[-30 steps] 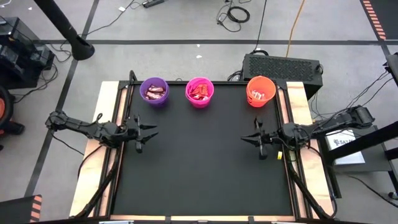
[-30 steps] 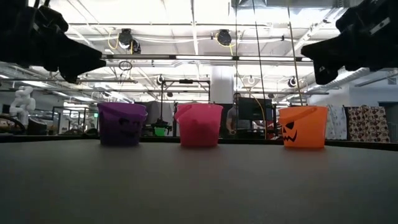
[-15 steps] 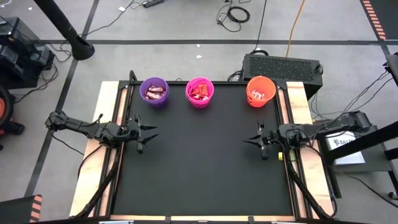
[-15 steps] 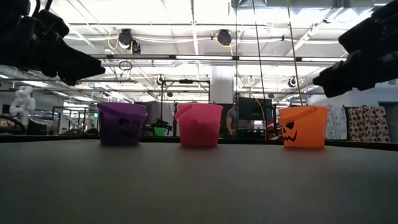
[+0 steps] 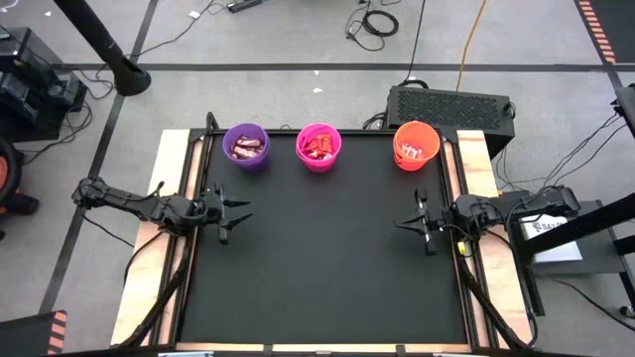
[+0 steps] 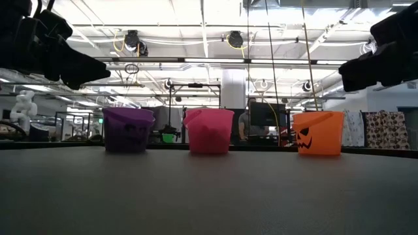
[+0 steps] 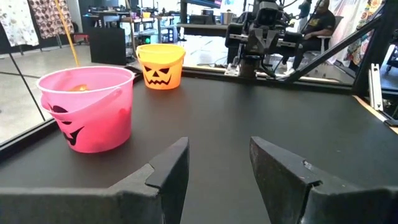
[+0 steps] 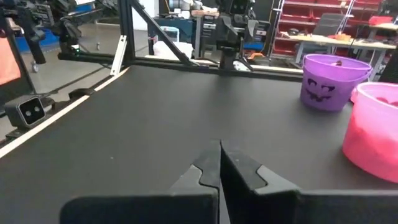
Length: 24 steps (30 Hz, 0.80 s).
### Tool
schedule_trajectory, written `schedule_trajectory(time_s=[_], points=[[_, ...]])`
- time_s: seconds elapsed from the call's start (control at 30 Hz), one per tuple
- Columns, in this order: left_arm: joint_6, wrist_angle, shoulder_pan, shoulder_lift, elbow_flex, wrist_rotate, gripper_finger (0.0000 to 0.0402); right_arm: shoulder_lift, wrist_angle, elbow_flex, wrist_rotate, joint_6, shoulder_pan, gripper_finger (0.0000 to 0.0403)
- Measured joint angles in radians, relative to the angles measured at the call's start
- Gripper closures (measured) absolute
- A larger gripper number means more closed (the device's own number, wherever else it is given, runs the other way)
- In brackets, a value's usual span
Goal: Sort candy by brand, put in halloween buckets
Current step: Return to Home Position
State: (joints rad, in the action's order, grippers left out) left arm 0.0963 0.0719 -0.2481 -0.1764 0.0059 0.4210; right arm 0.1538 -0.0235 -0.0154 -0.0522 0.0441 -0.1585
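Matte black worktop (image 5: 317, 273) is stretching out under glaring workshop ceiling lights (image 6: 202, 10). The left tool (image 5: 241, 209) is hovering at the left edge, fingers apart. A round purple plastic bucket (image 5: 247, 165), a magenta plastic bucket (image 5: 318, 166) and an orange plastic bucket (image 5: 416, 164) are lining the far edge, holding wrapped candy (image 5: 317, 146). The right tool (image 5: 403, 222) is hovering at the right edge, fingers pressed together.

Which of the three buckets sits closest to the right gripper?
The orange bucket, at the row's right end, near the right gripper; pink bucket and purple bucket stand farther left.
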Motion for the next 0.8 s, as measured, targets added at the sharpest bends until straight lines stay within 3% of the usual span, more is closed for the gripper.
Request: schedule_trajectory(time_s=[0.8], points=[[0.000, 0.000, 0.000, 0.000, -0.001, 0.000, 0.0226, 0.030, -0.002, 0.001, -0.002, -0.035, 0.000, 0.0399]])
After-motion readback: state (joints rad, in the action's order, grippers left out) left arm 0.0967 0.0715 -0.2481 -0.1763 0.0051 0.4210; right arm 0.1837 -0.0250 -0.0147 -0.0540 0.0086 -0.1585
